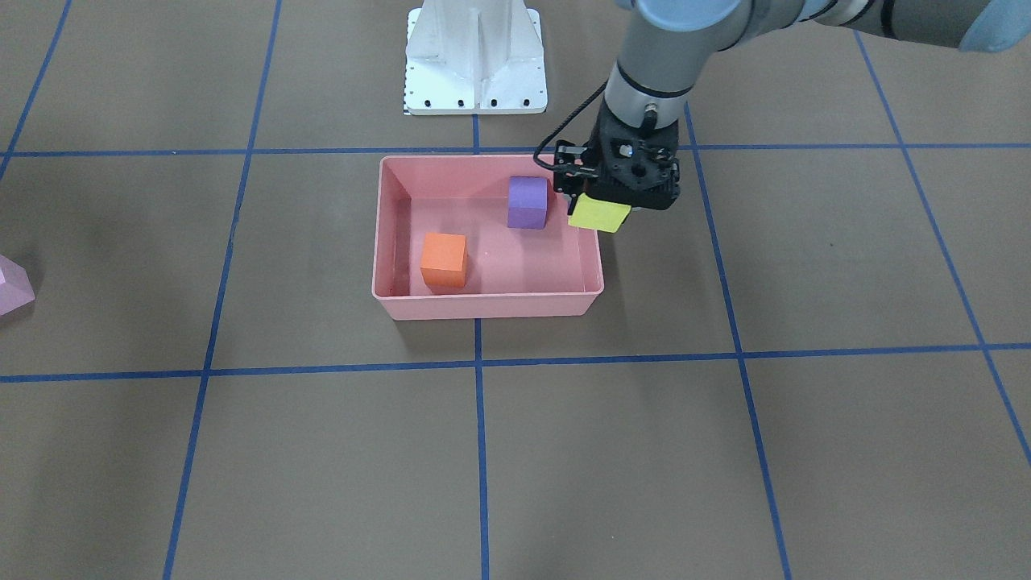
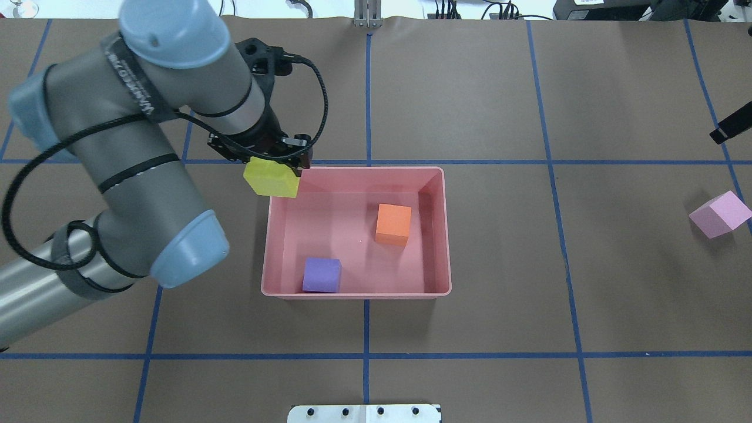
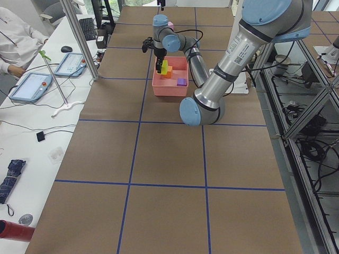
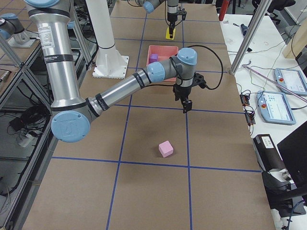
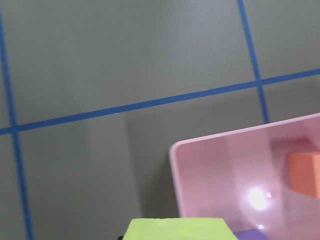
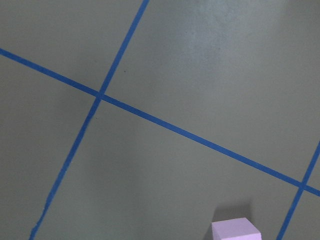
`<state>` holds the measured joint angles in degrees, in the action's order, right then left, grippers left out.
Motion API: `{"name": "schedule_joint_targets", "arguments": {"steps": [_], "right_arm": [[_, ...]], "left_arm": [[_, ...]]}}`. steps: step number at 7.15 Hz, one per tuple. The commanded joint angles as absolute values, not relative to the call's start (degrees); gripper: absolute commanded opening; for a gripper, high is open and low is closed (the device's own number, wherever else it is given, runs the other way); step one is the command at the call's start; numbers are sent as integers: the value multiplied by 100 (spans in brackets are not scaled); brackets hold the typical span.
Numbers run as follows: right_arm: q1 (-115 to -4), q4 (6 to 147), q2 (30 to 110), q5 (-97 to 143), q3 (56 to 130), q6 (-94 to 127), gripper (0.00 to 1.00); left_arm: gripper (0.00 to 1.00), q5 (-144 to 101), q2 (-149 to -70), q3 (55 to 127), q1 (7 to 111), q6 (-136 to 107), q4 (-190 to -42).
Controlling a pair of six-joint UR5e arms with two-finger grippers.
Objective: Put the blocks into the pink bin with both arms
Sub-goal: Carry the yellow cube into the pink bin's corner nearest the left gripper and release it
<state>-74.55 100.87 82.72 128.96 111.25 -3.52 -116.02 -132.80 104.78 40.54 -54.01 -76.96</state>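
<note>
— Jaws of the left arm, how do they stand?
— They are closed on the yellow block. The left jaws hold it in the air, above the far left corner of the pink bin, partly over the rim.
— And inside the bin?
— Two blocks sit on its floor. The purple block is in the near left corner, close to both walls. The orange block is more to the right and farther, about in the middle, apart from the purple one.
— What is on the right?
— The light pink block lies on the brown desk, at the right end, well apart from the bin. It is turned at an angle to the blue grid lines.
— And the right arm?
— It reaches over the desk. The right jaws point down above the desk, near the light pink block but not touching it. The right jaws are open. In the right wrist view only the top of this block shows, at the lower edge.
</note>
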Motion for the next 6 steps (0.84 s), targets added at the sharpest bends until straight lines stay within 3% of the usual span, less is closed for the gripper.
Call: {"name": "schedule_joint_targets", "arguments": {"steps": [1,3,6], "right_arm": [[-7506,8786,8900,12972,10689,-466,100],[-7497,8045,9542,12973,10670,-466,100],[-7497,6844,9905,12964,9945,-431,100]], "left_arm": [[100,-11365,-13536,10360,3946,-5511,-7699],[100,-11408,-12994,11183,4192,-4542,-7246],[100,-11399,-12700,11417,4272,-4403,-7198]]}}
